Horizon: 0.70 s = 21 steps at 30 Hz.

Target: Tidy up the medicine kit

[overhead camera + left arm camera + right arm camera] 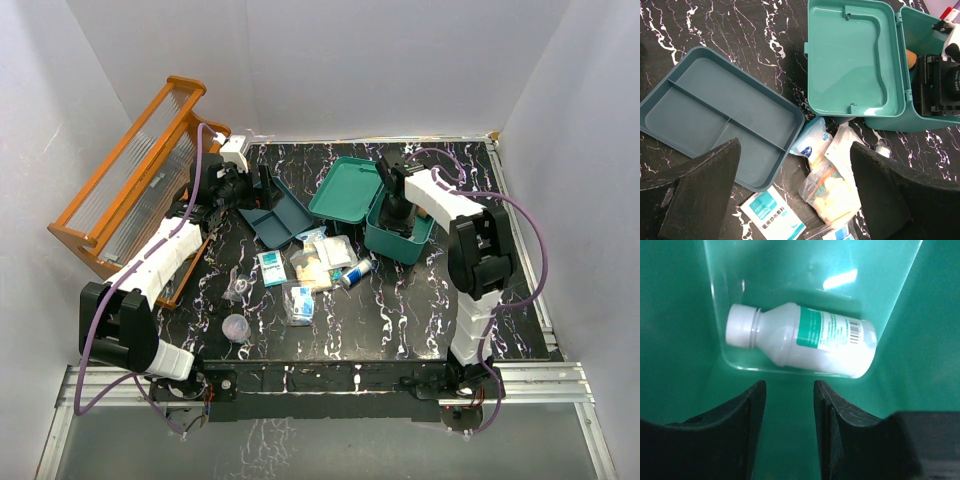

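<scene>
The teal medicine kit box stands open at centre right, its lid lying flat to the left. The divided insert tray lies beside it and also shows in the left wrist view. My right gripper is down inside the box. It is open and empty, just short of a white bottle with a green label lying on the box floor. My left gripper is open wide above the tray's back left part.
An orange wooden rack with clear ribbed panels leans at the far left. Packets, a gauze sachet, a small blue-ended roll and two clear cups lie on the black marbled table.
</scene>
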### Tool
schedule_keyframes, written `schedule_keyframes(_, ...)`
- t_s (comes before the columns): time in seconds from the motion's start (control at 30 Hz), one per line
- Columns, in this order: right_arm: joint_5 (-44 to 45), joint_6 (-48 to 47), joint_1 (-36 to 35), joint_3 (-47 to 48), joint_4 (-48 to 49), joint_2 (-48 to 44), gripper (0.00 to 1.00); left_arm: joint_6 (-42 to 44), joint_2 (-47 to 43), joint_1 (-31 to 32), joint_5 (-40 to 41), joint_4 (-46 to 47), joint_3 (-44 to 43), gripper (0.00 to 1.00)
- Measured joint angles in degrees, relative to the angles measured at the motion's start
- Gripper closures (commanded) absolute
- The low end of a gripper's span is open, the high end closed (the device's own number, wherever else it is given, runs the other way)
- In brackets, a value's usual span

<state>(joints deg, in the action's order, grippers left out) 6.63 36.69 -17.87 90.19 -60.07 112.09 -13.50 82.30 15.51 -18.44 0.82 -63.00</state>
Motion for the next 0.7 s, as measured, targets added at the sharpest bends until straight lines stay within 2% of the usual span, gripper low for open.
schedule_keyframes(0.33,10.58,2.05,-0.13,0.28,0.31,3.37,0.57,0.31,2.03,0.0,0.04,-0.09,-0.15,0.1)
schedule_keyframes(0.7,21.99,0.98,0.74,6.29,3.5,7.61,0.54,0.68,3.8,0.0,0.11,-1.09,-2.01,0.1)
